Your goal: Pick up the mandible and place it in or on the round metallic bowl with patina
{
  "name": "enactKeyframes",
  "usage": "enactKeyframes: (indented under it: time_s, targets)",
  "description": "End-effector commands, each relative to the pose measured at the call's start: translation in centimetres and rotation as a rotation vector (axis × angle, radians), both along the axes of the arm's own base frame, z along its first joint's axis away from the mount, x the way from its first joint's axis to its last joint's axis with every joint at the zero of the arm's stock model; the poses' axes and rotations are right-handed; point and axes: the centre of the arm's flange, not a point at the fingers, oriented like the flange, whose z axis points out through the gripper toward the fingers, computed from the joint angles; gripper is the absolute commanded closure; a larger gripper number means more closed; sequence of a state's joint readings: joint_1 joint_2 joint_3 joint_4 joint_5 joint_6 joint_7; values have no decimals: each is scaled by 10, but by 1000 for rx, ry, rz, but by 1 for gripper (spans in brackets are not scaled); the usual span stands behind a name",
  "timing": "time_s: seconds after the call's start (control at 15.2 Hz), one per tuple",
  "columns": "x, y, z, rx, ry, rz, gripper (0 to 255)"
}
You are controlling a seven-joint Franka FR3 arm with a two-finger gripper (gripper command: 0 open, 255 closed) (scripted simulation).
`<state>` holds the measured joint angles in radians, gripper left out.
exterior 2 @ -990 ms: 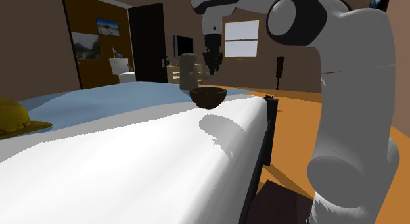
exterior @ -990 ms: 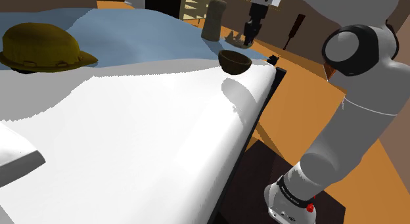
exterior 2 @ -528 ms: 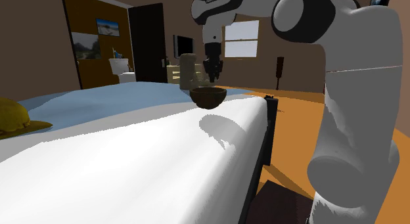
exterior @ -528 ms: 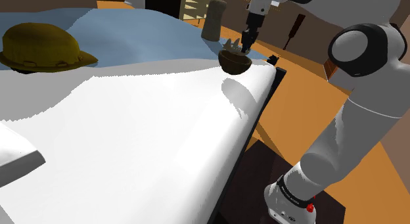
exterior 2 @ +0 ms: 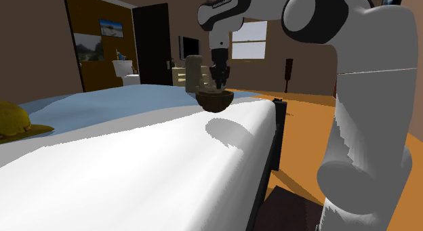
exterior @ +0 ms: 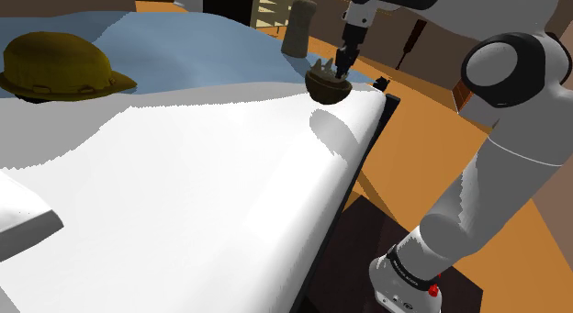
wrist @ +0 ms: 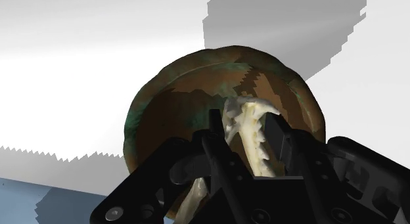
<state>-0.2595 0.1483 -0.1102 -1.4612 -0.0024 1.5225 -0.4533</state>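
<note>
Claw (wrist: 244, 134) clamped on pale toothed mandible (wrist: 249, 117), directly over brown-green patinated bowl (wrist: 164, 104)

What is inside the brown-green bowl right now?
The pale toothed mandible, clasped by the tool, sits in the opening of the bowl. Tool and bone cover the bowl's bottom, so whether the bone touches there cannot be seen.

Pincer (wrist: 245, 123) has lowered mandible (wrist: 252, 132) into bowl (wrist: 165, 101).
</note>
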Motion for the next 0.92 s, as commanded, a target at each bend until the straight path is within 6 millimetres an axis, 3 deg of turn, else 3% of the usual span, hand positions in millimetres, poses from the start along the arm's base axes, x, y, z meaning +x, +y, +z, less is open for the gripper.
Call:
enactKeyframes:
  time_s: [0.0,0.07,0.13,0.46,0.73,0.86]
  targets:
    - [0,0,0,0,0,0,255]
    - [0,0,0,0,0,0,255]
    - [0,0,0,0,0,0,0]
    - [0,0,0,0,0,0,0]
    - [4,-1,50,0,0,0,0]
    - [4,-1,50,0,0,0,0]
